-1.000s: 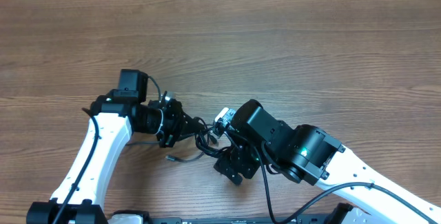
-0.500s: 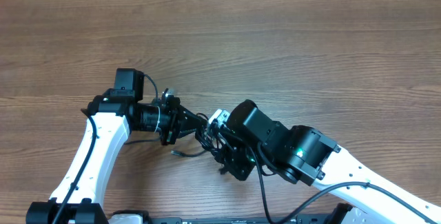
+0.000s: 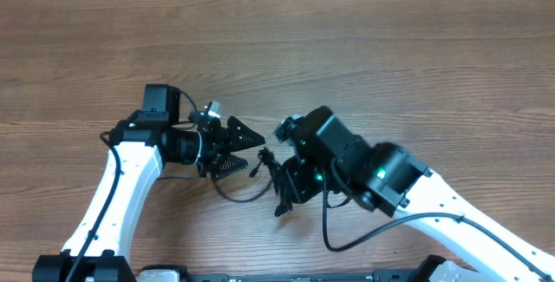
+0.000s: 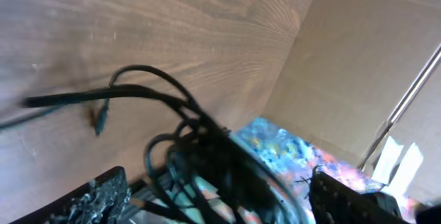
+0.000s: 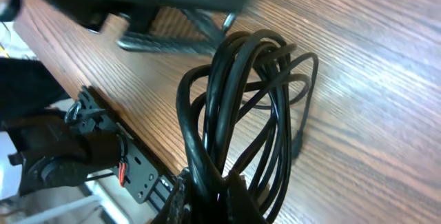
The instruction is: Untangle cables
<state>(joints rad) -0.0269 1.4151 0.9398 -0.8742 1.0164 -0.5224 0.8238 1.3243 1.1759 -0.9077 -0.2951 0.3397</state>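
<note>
Cables bunched over desk between both arms, clamped in right pincer; left pincer spread wide just beside. Close left on one outer strand only; draw apart slowly.

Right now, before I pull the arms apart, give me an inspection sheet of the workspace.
Surface: wood-grain table.
Job's things: cables, a black coiled bundle, tangled, with one loop hanging in the air toward the left arm.
Clutter: nothing seen.
Grippers: left gripper open, beside the bundle, holding nothing; right gripper shut on the cables.
Cables: black arm wire loops beside the right arm.
Surroundings: tan wall panel beyond the table.
</note>
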